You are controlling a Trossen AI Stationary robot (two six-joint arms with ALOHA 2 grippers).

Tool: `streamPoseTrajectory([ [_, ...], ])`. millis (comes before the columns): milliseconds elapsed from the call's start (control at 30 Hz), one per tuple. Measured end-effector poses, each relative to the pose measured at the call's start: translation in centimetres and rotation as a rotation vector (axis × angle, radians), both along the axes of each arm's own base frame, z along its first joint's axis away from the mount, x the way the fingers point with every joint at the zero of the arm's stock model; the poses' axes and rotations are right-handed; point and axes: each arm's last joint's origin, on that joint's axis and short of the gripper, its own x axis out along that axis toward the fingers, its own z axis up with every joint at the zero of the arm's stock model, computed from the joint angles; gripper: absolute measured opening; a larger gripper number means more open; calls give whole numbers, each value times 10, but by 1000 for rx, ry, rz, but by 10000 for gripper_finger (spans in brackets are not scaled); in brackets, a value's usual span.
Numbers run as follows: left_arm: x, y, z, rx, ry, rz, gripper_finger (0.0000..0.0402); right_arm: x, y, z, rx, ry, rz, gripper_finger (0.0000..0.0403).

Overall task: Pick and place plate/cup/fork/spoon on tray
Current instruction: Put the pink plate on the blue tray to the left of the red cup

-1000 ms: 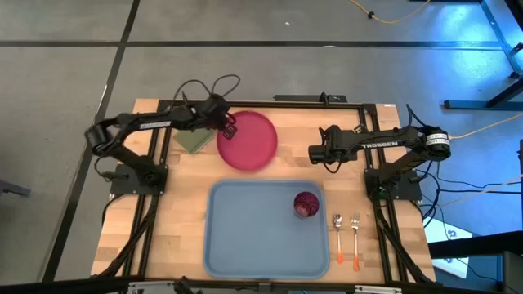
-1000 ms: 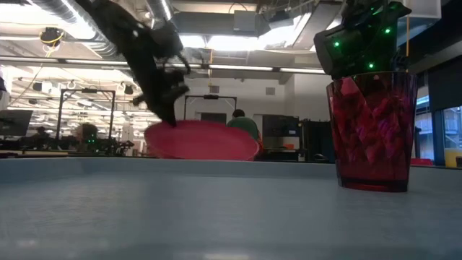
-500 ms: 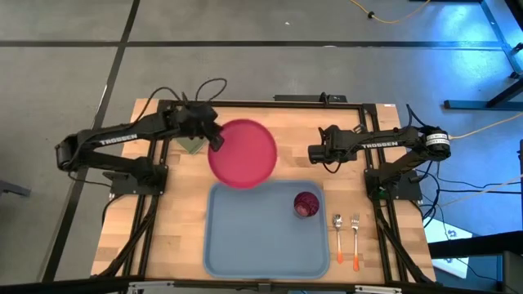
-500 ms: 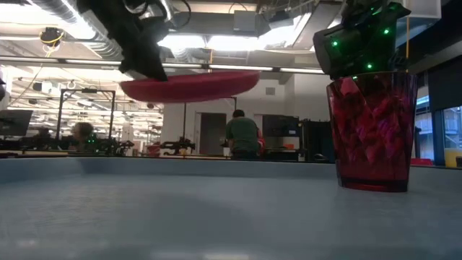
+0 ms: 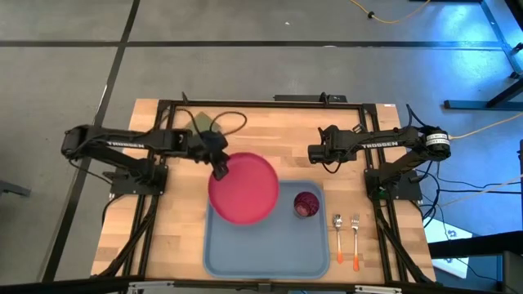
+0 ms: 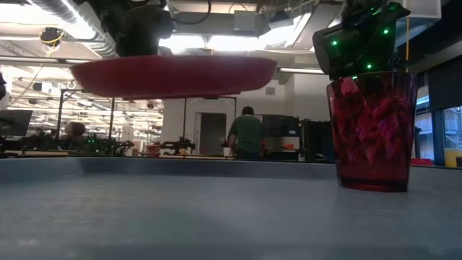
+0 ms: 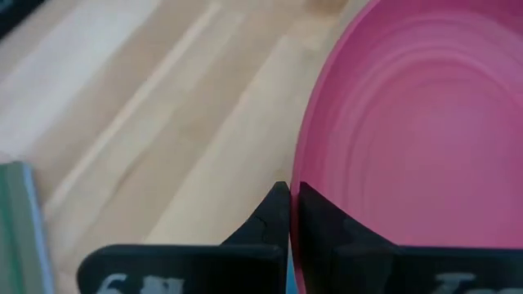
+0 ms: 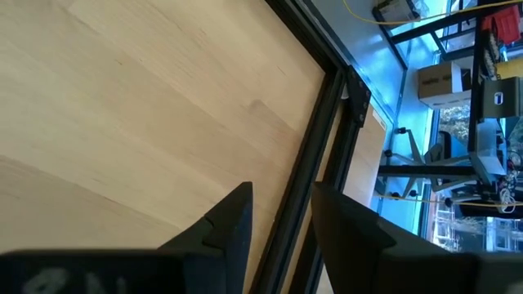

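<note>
My left gripper (image 5: pixel 219 169) is shut on the pink plate (image 5: pixel 243 187), which hangs above the far left part of the light-blue tray (image 5: pixel 265 245); the plate also shows in the low view (image 6: pixel 173 76) and the left wrist view (image 7: pixel 417 122). The dark red cup (image 5: pixel 306 204) stands upright on the tray's far right part. The spoon (image 5: pixel 337 238) and fork (image 5: pixel 355 238) lie on the table right of the tray. My right gripper (image 5: pixel 312 153) is open and empty, above the table beyond the cup. My left gripper pinches the plate's rim at its far left edge (image 7: pixel 304 192), one finger inside and one finger (image 7: pixel 270 216) outside. The fingers come slanting down from the table's left. The plate is lifted clear and lies nearly level.
An olive-green pad (image 5: pixel 199 122) lies at the table's far left, behind my left arm. Black frame rails (image 5: pixel 261 103) run along the table's edges. A person (image 6: pixel 245 133) stands in the room beyond the table.
My left gripper has lifted the plate off the table and carried it toward the near edge. The plate has gone from resting at the far side to hanging level over the tray's far left part.
</note>
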Motion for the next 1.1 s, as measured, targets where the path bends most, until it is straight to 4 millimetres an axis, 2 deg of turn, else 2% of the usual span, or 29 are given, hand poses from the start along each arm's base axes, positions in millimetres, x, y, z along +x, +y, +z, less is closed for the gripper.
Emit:
streamPoseTrajectory([
  [233, 18, -26, -22, 3, 63, 7, 5, 0, 0, 0, 3, -1, -1, 132],
  [467, 39, -53, -40, -48, 31, -41, 3, 0, 0, 0, 12, 2, 2, 132],
  [800, 54, -81, -64, -111, 35, -75, 4, 1, 0, 0, 15, 0, 12, 132],
  [1100, 53, -98, -63, -145, -9, -56, 4, 2, 0, -1, 15, -8, 15, 132],
])
